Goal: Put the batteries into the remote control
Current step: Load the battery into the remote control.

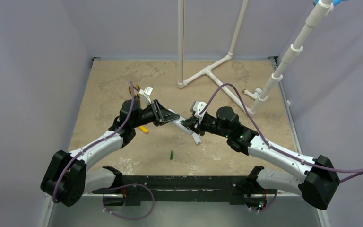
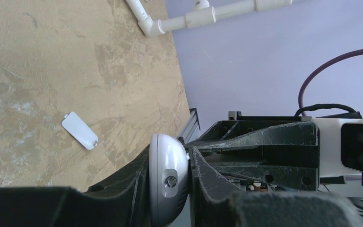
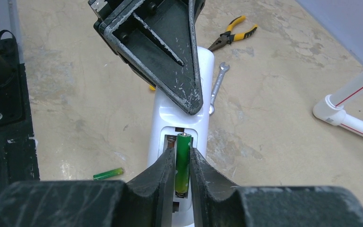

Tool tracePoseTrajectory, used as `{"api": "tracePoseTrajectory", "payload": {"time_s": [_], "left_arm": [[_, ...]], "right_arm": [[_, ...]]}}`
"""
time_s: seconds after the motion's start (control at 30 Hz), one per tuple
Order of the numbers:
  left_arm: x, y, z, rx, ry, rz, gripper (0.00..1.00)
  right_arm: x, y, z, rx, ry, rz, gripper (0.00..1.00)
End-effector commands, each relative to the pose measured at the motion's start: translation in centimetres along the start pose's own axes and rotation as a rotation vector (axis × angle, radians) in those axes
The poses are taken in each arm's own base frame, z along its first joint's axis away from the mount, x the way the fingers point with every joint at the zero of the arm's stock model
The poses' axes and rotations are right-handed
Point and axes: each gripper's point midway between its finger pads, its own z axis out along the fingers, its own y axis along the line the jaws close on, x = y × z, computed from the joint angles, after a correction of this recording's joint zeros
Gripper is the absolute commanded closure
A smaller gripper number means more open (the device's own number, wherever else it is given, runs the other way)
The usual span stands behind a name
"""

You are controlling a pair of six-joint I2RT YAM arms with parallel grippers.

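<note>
closest to the left wrist lens, the left gripper (image 2: 169, 155) is closed tight on the rounded end of the remote control (image 2: 167, 184). both black fingers (image 2: 217, 179) press on its sides. it holds the handset lifted above the table (image 1: 246, 85) with the open back turned toward the other arm, i think so that the handset cannot slide while something is pushed into it. the battery cover (image 2: 79, 130) lies alone on the table, so the cavity is exposed. going right, the compartment (image 3: 169, 144) shows two slots in the right wrist view: the left one is empty, with only a small metal contact at its top, and the right one has the first battery (image 3: 183, 142) lying along it. the right gripper (image 3: 181, 153) stands over this battery with the jaws very narrow, one on each side. whether they really pinch it or only stand beside it, i cannot tell. the second battery (image 3: 108, 174) waits on the table below, well apart from both arms, so i judge the task about half done. farther right lie a wrench (image 3: 217, 85) and pliers (image 3: 231, 35), not needed here.
</note>
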Motion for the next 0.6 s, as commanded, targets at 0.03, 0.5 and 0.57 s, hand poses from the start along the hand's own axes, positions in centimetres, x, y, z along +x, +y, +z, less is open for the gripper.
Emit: {"api": "tracePoseTrajectory", "payload": {"time_s": [0.03, 0.5, 0.57], "left_arm": [[-0.74, -5.14, -0.26, 0.167, 0.007, 0.069, 1.00], [-0.81, -5.04, -0.06, 0.165, 0.011, 0.060, 1.00], [-0.79, -4.99, -0.01, 0.164, 0.013, 0.059, 1.00]], "right_arm": [[2.76, -1.32, -0.62, 0.071, 0.092, -0.004, 0.82], [2.20, -2.02, -1.15, 0.116, 0.075, -0.013, 0.69], [2.08, -2.05, -1.21, 0.119, 0.071, -0.011, 0.66]]}}
